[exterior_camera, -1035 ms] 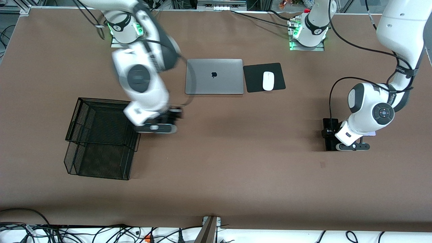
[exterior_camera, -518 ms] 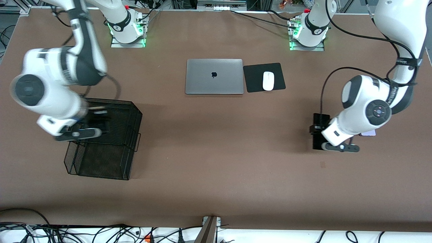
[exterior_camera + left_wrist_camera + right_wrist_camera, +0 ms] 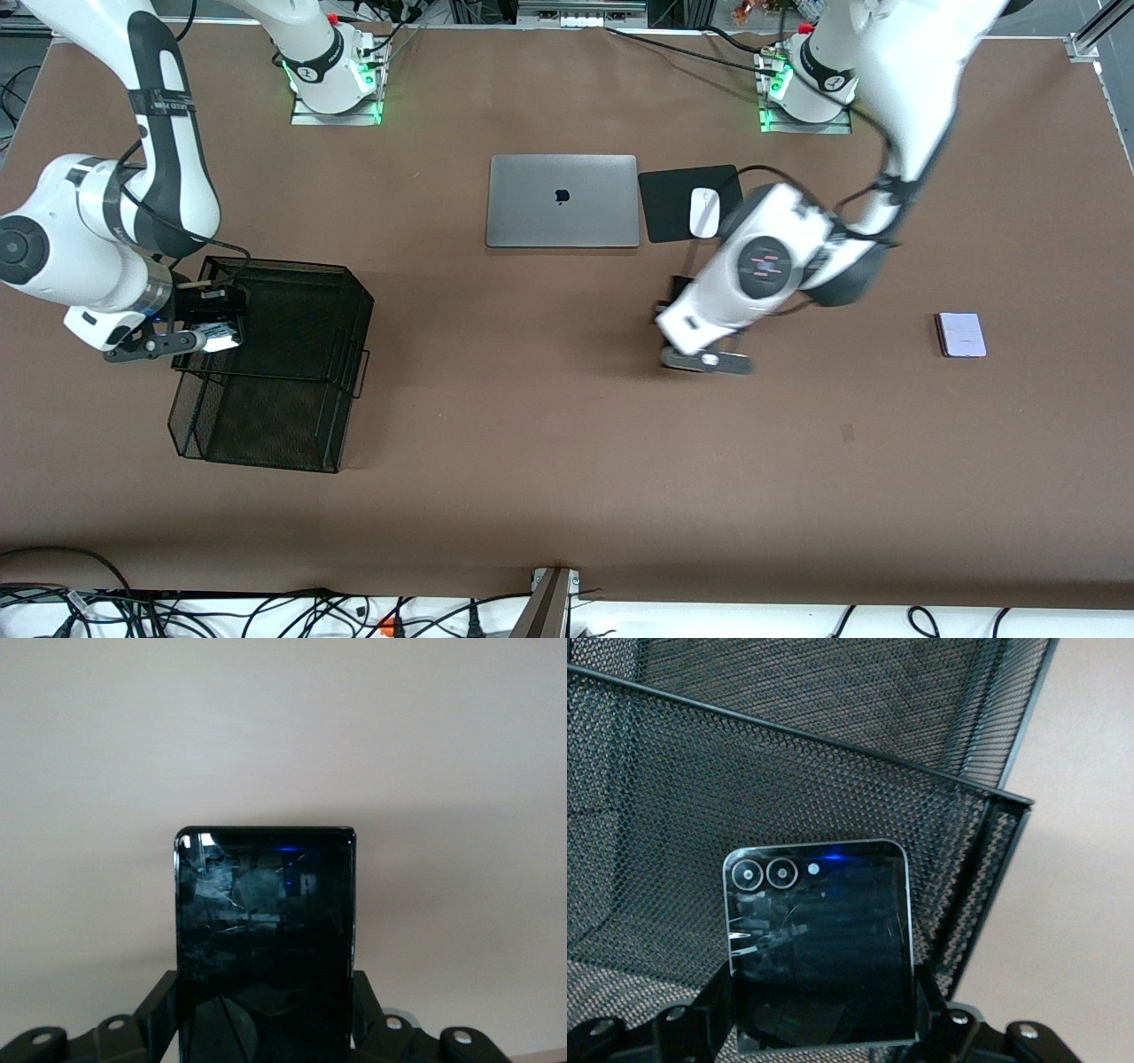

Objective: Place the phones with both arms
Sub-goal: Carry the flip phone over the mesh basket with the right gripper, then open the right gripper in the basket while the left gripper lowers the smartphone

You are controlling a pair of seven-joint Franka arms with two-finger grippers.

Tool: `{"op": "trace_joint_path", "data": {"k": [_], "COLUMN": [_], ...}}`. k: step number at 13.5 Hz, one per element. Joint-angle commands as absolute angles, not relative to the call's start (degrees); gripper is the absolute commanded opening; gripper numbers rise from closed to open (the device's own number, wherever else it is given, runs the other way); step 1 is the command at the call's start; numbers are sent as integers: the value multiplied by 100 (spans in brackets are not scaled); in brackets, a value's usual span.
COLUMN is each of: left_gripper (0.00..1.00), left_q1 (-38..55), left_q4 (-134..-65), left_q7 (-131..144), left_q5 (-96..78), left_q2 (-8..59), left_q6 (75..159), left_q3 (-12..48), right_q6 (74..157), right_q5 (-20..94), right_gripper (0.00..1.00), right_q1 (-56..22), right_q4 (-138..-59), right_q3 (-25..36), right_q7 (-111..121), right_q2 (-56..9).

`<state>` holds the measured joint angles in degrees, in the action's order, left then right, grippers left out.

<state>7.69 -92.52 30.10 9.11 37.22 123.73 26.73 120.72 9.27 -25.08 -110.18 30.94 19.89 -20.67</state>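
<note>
Brown desk [image 3: 567, 443], broad and mostly bare; two white arms reaching in from bases along its upper edge. Right arm [image 3: 106, 221] bent out toward its own end of the desk; left arm [image 3: 780, 257] swung in over the middle, blurred. Black mesh tray [image 3: 266, 354], two-tiered, standing toward the right arm's end, nearer the front camera than the laptop. Grey laptop [image 3: 563, 200], shut, lying flat between the two bases; just beside it toward the left arm's end, black mouse pad [image 3: 673, 204] carrying a white mouse [image 3: 704, 213].

Right hand [image 3: 208, 328] over the edge of the mesh tray, clenched on the small squarish black phone [image 3: 819, 943]; twin camera lenses at one corner, glossy back, mesh wall and tray rim close around it in the right wrist view. Left hand [image 3: 687, 315] over bare desk nearer the front camera than the mouse pad, clamped on the longer black slab [image 3: 264, 943]; dark cracked-looking glass held upright between the fingers [image 3: 152, 1014], plain desk surface past it in the left wrist view. Small squarish white-lavender phone [image 3: 961, 334] lying flat on the desk, alone, toward the left arm's end, well apart from both hands.
</note>
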Motion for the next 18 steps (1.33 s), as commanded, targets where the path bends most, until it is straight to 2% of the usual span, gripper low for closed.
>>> {"op": "trace_joint_path", "data": {"k": [1, 2, 3, 4, 6, 7, 8, 9, 11, 12, 16, 18], "left_gripper": [7, 7, 7, 7, 10, 30, 82, 100, 100, 100, 100, 100], "left_q1": [1526, 1843, 2194, 2537, 3057, 3172, 3260, 3304, 3279, 3235, 2919, 2463], "left_q4": [-8798, -8798, -8798, -8720, -8264, -8210, -8209, -8226, -8296, -8323, -8244, -8244], "left_q7": [4038, 4443, 4726, 4876, 5333, 5422, 5423, 5397, 5396, 5379, 5344, 5292], "left_q5": [932, 932, 932, 888, 914, 923, 932, 958, 1220, 1309, 1582, 1582], "left_q2": [4340, 4525, 4674, 4815, 5114, 5176, 5177, 5151, 5011, 4888, 4483, 4343], "left_q6": [13292, 13846, 14287, 14587, 14730, 14739, 14739, 14731, 14609, 14294, 12757, 11712], "left_q3": [2584, 2488, 2270, 2033, 1872, 1820, 1741, 1662, 1539, 1495, 1090, 1090], "right_q6": [12085, 12085, 12076, 12076, 11885, 11587, 11149, 10744, 10119, 9968, 9922, 10019], "right_q5": [1028, 1046, 1107, 1107, 1107, 1099, 1090, 1029, 1002, 993, 1054, 1072], "right_gripper": [4, 12, 64, 100, 100, 100, 100, 100, 100, 100, 100, 100], "right_q1": [-2514, -2496, -2444, -2374, -2355, -2364, -2364, -2373, -2425, -2434, -2759, -3284], "right_q4": [-10995, -10978, -10960, -10908, -10645, -10383, -10032, -9689, -9195, -9019, -8824, -8824], "right_q3": [3085, 3085, 3085, 3085, 3085, 3085, 3085, 3085, 3067, 3024, 2997, 2997], "right_q7": [1671, 1661, 1670, 1679, 1688, 1679, 1635, 1461, 1092, 933, 406, 168], "right_q2": [-2074, -2135, -2153, -2162, -2145, -2136, -2144, -2153, -2153, -2145, -2127, -2162]}}
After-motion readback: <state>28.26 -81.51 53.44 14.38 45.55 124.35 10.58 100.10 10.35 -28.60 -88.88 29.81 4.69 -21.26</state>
